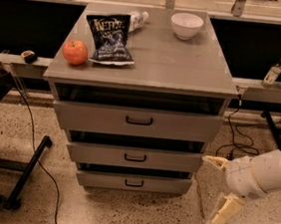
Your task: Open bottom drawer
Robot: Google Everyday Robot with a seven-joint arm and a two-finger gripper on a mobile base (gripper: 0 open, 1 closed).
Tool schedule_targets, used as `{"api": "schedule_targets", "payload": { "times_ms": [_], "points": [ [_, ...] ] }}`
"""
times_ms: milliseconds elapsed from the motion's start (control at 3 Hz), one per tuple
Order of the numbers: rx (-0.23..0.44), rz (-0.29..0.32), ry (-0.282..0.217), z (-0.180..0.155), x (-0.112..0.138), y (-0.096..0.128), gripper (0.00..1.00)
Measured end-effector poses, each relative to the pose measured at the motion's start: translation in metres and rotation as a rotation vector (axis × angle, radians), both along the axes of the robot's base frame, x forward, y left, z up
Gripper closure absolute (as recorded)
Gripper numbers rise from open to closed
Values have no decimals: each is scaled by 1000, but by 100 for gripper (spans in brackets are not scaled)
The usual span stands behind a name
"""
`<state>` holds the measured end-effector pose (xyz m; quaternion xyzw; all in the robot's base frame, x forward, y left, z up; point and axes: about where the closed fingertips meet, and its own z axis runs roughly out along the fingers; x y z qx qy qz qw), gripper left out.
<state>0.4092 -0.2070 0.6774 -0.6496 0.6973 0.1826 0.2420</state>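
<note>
The bottom drawer [134, 182] is the slimmest grey front at the base of the grey metal cabinet, with a small black bar handle [134, 183]. It stands pushed in. My gripper [218, 192] hangs low at the right of the cabinet, about level with the bottom drawer and apart from it. Its two cream fingers [226, 210] are spread wide, one pointing left toward the cabinet, one pointing down. It holds nothing.
Above are the middle drawer [134, 157] and the tall top drawer [138, 121]. On the cabinet top [185, 63] lie an apple [74, 52], a chip bag [110, 37], a bottle [137, 18] and a white bowl [186, 25]. Cables [39, 166] and a black leg [28, 172] lie at left.
</note>
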Motion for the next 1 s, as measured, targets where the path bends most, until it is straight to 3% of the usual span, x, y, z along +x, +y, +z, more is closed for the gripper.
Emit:
{"api": "schedule_targets", "payload": {
  "times_ms": [333, 667, 1000],
  "points": [
    [94, -75, 9, -39, 25, 5, 0],
    [184, -52, 45, -106, 44, 17, 0],
    [300, -24, 33, -161, 51, 24, 0]
  ]
}}
